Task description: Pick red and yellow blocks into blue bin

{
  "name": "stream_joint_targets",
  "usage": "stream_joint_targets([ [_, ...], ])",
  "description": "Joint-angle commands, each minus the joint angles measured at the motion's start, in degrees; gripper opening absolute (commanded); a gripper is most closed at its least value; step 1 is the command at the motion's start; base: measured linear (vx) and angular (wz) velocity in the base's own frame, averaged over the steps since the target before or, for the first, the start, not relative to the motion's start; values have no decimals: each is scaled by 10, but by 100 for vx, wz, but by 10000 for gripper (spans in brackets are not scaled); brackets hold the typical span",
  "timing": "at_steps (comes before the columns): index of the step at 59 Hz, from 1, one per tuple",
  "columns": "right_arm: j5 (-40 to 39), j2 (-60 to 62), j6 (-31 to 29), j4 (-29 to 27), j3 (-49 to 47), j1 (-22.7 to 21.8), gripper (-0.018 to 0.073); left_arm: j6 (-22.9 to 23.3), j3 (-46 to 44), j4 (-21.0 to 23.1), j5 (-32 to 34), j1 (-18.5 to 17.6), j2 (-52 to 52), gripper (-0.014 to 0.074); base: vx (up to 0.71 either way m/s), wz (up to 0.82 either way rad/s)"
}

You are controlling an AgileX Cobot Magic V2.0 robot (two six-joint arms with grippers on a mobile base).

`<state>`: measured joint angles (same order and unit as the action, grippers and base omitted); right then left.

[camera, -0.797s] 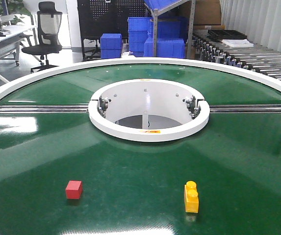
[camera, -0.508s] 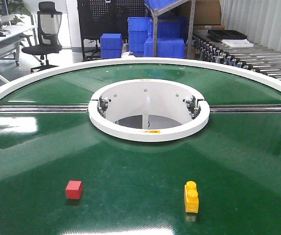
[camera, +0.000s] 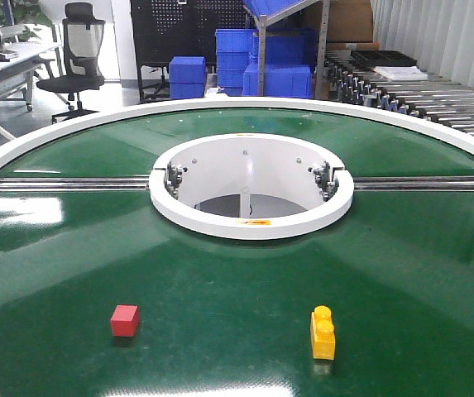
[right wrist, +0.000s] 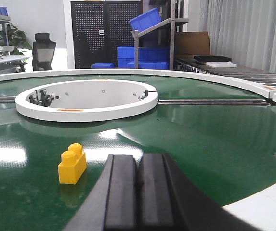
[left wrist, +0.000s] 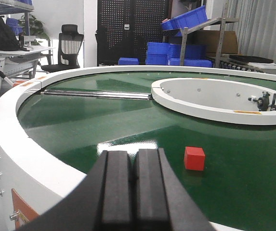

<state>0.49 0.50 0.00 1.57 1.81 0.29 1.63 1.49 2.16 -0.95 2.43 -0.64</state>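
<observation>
- We see the red cube [camera: 125, 320], small and plain. It sits flat on the green counter [camera: 220, 281], on the near side of the white ring [camera: 251, 227] and to its left.
- We see the yellow brick [camera: 323, 333] with its two round studs up. It lies on the near side of the ring, to its right, well apart from the cube.

The green turntable [camera: 237, 281] bears red cube [camera: 125, 320] and yellow brick [camera: 323, 333]

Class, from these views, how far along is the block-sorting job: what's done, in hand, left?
Nothing done: the red cube and yellow brick both lie on the green table. Nothing in hand: left gripper and right gripper are shut and empty. Both picks remain.
</observation>
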Motion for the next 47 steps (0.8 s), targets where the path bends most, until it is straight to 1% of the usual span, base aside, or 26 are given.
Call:
stream_joint_targets([
  [1,-51,6,0,6,3,-2,-10,4,-10,1,56,-1,-9,-6,0,0],
  [6,-51,6,0,6,3,-2,-10,4,-11,1,77,-1,-9,-6,0,0],
  [12,-55,6,0,6,-21,-2,-10,4,-38,1,77,-1,-9,-6,0,0],
  [17,-48,6,0,6,-80,-2,-10,4,-94,1,71,-1,-9,-6,0,0],
  [21,-34,-1,-10,9,-134,-2,-10,4,-144,1,49,-1,-8,-6,0,0],
  [25,-5,-25,-19,8,-186,-2,-10,4,-202,1,1,-1,1,-6,0,0],
  [31,64,-85,-19,8,-269,-2,-10,4,-307,1,-102,-1,51,-6,0,0],
  [39,151,-182,-19,10,-343,-2,-10,3,-397,1,-216,-1,128,-6,0,0],
  [42,181,-222,-19,11,-363,-2,-10,3,-415,1,-251,-1,158,-6,0,0],
  [47,216,-278,-19,10,-381,-2,-10,3,-425,1,-266,-1,199,-6,0,0],
])
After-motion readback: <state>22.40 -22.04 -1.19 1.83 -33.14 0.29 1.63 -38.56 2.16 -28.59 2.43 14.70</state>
